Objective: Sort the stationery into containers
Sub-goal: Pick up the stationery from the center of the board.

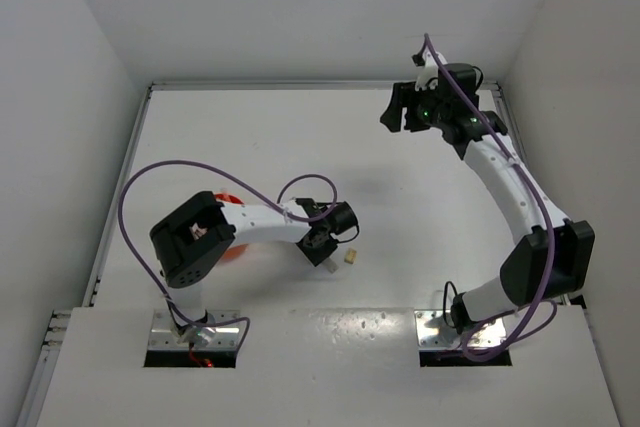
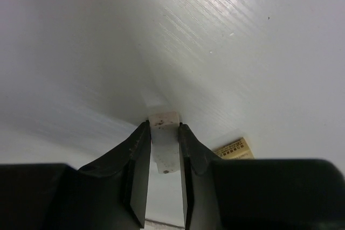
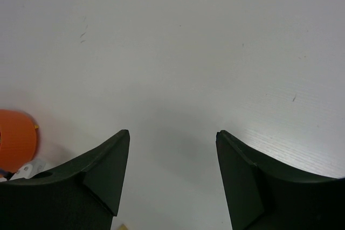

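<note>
We see a white table (image 1: 400, 207) that carries the whole scene, walled in white on three sides. Two arms rise from its near edge. The right arm (image 1: 512, 187) reaches far up the right side of the table. The left arm (image 1: 262, 219) bends across toward the middle, a purple cable looping over it.

The orange bowl (image 1: 229, 197) sits on the left part of the table, mostly hidden behind the left arm in the overhead view, so we cannot make out its dividers or what lies in it. The right wrist camera catches only an orange edge of it (image 3: 15, 139) at the far left of its view.

The right jaws stand wide apart over bare table at the far right, with nothing between them and well away from the bowl. The left jaws are down at the table near the middle, to the right of the bowl. Their dark fingers (image 2: 139, 157) are pressed against both sides of a white eraser (image 2: 164, 133), which lies flat on the table between them, clamped.

A yellow eraser (image 1: 351, 257) lies on the table just beside the left jaws. In the left wrist view it is a tan block with a printed sleeve (image 2: 233, 149), partly hidden behind one finger and apart from the white eraser.
</note>
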`<action>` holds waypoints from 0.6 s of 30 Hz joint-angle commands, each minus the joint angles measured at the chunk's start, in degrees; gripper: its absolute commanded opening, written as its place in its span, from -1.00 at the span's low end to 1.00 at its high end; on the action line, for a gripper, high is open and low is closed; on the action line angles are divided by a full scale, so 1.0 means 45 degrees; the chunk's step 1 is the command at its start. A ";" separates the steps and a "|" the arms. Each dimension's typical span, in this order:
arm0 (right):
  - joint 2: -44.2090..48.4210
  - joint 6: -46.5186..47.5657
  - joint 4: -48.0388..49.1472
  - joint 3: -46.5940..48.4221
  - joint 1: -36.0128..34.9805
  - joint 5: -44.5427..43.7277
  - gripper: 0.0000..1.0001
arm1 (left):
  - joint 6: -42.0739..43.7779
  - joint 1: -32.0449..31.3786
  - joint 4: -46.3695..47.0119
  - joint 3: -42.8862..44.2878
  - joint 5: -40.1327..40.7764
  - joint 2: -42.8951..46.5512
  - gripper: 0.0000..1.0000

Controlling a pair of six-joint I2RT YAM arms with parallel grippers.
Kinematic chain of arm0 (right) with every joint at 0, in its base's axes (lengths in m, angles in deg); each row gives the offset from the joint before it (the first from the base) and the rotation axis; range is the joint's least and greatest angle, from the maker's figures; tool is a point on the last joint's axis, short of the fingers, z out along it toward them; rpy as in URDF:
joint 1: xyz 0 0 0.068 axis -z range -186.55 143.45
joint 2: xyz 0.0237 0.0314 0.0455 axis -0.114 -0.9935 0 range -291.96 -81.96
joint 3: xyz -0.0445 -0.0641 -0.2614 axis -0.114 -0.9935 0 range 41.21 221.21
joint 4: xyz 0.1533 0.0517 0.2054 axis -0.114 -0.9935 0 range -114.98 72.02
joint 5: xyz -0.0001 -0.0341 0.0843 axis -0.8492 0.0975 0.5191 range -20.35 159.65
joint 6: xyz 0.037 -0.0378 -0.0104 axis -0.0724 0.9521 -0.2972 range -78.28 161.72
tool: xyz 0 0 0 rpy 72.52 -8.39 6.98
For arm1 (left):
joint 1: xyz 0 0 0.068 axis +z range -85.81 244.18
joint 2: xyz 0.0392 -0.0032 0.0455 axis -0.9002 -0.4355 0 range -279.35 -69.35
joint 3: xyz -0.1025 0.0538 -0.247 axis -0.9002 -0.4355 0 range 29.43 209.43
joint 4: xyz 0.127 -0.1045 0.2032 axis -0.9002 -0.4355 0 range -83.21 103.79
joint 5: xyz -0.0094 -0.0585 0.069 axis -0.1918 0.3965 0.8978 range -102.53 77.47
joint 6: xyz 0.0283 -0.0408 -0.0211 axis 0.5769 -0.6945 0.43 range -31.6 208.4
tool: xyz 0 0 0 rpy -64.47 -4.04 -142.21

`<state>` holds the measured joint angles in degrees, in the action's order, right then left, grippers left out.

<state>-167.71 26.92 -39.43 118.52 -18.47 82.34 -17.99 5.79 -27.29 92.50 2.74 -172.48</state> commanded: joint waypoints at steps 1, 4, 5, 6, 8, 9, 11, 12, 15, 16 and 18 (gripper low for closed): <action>0.0502 -0.0284 0.0509 -0.0014 0.0150 0.0402 0.32 | 0.0574 0.0028 -0.0575 0.0553 -0.0055 -0.0207 -0.53; 0.0502 -0.0284 0.0509 -0.0131 0.0267 0.0538 0.32 | 0.1549 -0.0109 -0.1531 0.1918 0.1368 0.0221 -0.62; 0.0502 -0.0284 0.0625 -0.0131 0.0267 0.0656 0.32 | 0.2151 -0.0110 -0.2444 0.2831 0.2572 0.0590 -0.69; 0.0502 -0.0284 0.0627 -0.0131 0.0267 0.0870 0.22 | 0.2428 -0.0246 -0.2975 0.3324 0.3319 0.0826 -0.73; 0.0502 -0.0090 0.0627 -0.0248 0.0267 0.1144 -0.09 | 0.3091 -0.0247 -0.4538 0.4338 0.4920 0.1701 -0.84; 0.0502 0.0028 0.0762 -0.0364 0.0383 0.1281 -0.70 | 0.3404 -0.0247 -0.4891 0.4499 0.6300 0.2075 -0.92; 0.0637 0.0164 0.1075 -0.0541 0.0384 0.1632 -0.95 | 0.3622 -0.0247 -0.5980 0.4500 0.7558 0.2914 -0.94; 0.0639 0.0301 0.1076 -0.0715 0.0384 0.1634 -0.85 | 0.3758 0.0217 -0.6220 0.4249 0.8589 0.3827 -0.94; 0.0756 0.0459 0.1388 -0.0971 0.0384 0.2218 -0.01 | 0.3894 0.1387 -0.7236 0.3467 1.0392 0.5624 -0.94; 0.0756 0.0594 0.1543 -0.0971 0.0384 0.2355 0.07 | 0.3896 0.1684 -0.7432 0.3311 1.0783 0.6097 -0.94; 0.0756 0.0595 0.1661 -0.1127 0.0384 0.2628 0.09 | 0.5394 0.2385 -0.7026 0.2805 1.1873 0.7093 -0.94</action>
<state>-166.62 28.51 -35.98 113.89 -17.07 90.47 -0.20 12.74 -53.85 107.93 42.93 -145.01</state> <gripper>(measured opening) 0.540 0.273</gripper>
